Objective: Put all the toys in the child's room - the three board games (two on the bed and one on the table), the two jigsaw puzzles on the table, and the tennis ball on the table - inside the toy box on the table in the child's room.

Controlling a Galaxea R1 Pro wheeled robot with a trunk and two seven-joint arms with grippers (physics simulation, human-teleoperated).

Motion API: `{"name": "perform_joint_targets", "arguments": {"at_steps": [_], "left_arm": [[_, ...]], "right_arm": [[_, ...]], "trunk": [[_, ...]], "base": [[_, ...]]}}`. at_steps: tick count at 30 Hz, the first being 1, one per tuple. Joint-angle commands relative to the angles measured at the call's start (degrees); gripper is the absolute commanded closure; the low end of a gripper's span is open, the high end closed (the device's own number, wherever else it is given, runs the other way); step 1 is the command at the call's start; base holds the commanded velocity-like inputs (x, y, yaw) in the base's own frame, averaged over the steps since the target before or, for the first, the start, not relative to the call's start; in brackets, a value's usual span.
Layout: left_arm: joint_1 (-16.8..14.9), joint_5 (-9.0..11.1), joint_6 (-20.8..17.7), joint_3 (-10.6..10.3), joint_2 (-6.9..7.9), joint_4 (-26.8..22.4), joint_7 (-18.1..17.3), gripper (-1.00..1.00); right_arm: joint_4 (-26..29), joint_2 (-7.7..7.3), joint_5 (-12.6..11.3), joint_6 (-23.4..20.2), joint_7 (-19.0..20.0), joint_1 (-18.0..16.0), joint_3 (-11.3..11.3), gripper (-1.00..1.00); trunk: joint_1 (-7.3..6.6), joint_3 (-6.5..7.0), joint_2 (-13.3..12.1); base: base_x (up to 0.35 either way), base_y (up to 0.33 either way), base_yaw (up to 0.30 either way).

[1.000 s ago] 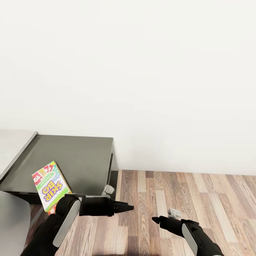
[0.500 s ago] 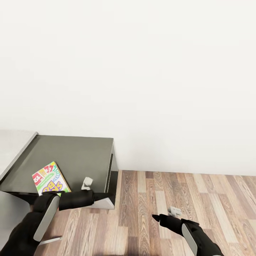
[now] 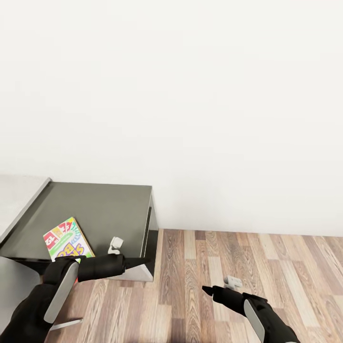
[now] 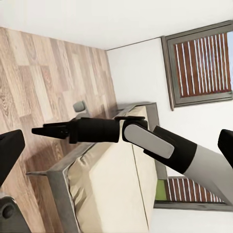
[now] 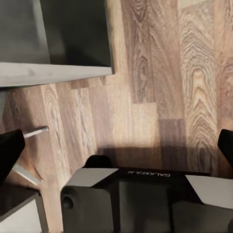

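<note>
SKIP BO board game (image 3: 65, 239) lies flat on the dark lower section of the table (image 3: 109, 209), near its front edge, nothing gripping it. Your left gripper (image 3: 136, 261) hangs at that same front edge, fingers pointing toward the table's right corner, w/ the forearm crossing the near end of the game box; its fingertips read as a single black point in the head view, but the left wrist view shows it's open. Your right gripper (image 3: 207, 289) hovers over the wood floor (image 3: 267, 267), well right of the table & clear of it; in the right wrist view its two fingertips (image 5: 10, 145) sit wide apart w/ nothing between. In the left wrist view, the right arm (image 4: 145, 141) stretches in front of the bed (image 4: 111, 184), beige mattress, grey frame. A window (image 4: 204, 65) is on the white wall beyond the bed.
</note>
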State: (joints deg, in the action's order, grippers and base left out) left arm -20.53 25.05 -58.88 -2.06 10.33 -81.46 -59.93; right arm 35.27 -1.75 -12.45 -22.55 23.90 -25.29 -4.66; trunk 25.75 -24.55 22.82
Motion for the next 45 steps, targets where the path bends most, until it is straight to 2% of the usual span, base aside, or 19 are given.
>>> {"name": "perform_joint_targets", "arguments": {"at_steps": [1,12,25,33,45], "left_arm": [[0.0,0.0,-0.2,0.0,0.04,0.0,-0.1,-1.0],[0.0,0.1,-0.1,0.0,0.05,0.0,-0.1,-1.0],[0.0,0.1,-0.1,-0.3,0.03,-0.1,-0.2,-1.0],[0.0,0.1,-0.1,-0.1,0.07,-0.1,-0.2,-1.0],[0.0,0.1,0.0,-0.1,0.13,-0.1,-0.2,-1.0]], "right_arm": [[0.1,0.01,-0.4,-0.5,0.4,0.0,-0.2,-1.0],[0.2,-0.02,-0.7,-0.5,0.9,0.0,-0.3,-1.0],[0.1,0.0,-0.5,-0.3,0.9,0.1,-0.1,-1.0],[-0.3,-0.08,-0.1,3.9,0.9,0.2,-0.2,-1.0],[-0.5,-0.09,0.0,4.6,0.9,0.2,-0.2,-1.0]], "trunk": [[0.03,-0.06,0.1],[0.03,0.05,0.1],[0.03,1.19,0.1],[0.03,1.96,0.1],[0.03,3.1,0.1]], "base": [[0.0,0.0,0.0],[0.0,0.0,0.0],[0.0,0.0,0.0],[0.0,0.0,0.0],[-0.003,0.0,0.0]]}}
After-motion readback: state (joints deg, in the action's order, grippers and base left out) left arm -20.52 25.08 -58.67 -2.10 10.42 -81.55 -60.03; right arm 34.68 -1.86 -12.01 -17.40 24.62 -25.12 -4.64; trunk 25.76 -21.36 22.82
